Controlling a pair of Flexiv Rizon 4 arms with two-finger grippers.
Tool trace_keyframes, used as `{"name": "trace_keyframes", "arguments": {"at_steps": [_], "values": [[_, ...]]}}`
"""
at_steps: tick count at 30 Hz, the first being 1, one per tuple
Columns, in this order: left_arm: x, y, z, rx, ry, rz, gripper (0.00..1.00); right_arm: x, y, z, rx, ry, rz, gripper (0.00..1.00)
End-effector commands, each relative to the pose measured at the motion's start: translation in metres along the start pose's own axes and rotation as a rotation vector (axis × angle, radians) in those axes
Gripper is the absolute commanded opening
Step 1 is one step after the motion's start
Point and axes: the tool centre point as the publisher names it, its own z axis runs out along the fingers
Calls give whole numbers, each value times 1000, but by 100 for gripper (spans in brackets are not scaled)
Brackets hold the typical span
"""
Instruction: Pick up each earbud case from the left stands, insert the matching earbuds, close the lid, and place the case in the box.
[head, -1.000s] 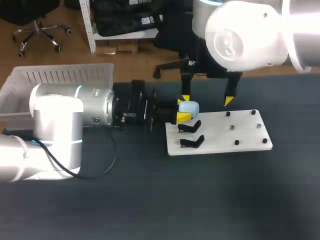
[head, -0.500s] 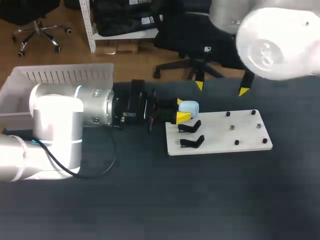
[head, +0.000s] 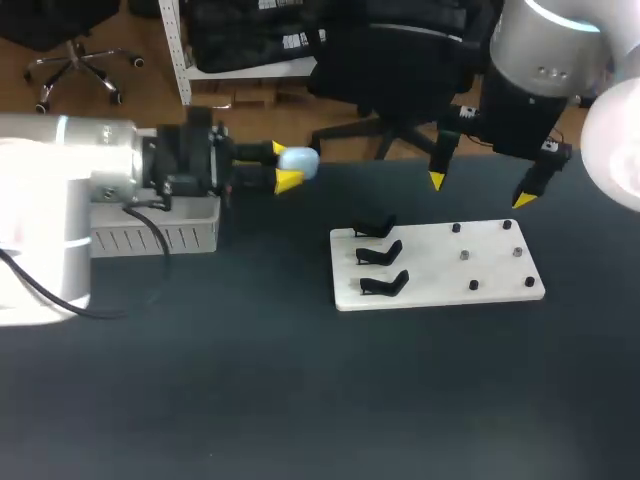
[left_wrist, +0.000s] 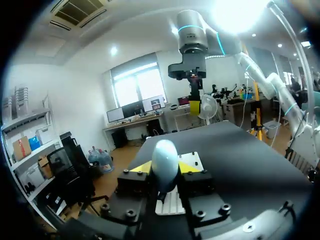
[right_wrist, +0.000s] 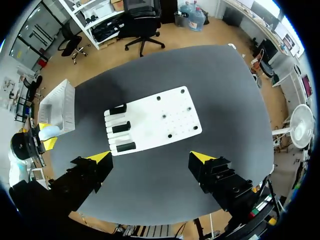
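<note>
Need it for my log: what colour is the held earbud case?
Pale blue earbud case; clearest in the head view.

— What do we count on the bench (head: 300, 390)?
— We see one pale blue case (head: 297, 160), three black stands (head: 380, 254), one white board (head: 440, 268), four black pegs (head: 456, 228), one white box (head: 150, 240).

Head view looks down from behind the table (head: 250, 380); right wrist view straight down from high above; left wrist view level, close. All 3 share the earbud case (head: 298, 160).
</note>
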Motion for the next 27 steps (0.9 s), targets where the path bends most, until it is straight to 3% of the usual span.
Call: {"name": "trace_keyframes", "arguments": {"at_steps": [1,4,12,17,27], "values": [[-20,12,-52,-187,114,39,0,3,-3,0,-4,-38,3,100],[-15,32,-67,-250,157,22,0,3,-3,0,-4,-38,3,100],[30,80,-113,-374,335,-78,0,3,-3,0,-4,-38,3,100],[64,101,-137,-451,364,-152,0,3,-3,0,-4,-38,3,100],[94,133,-169,-524,399,-206,0,3,-3,0,-4,-38,3,100]]}}
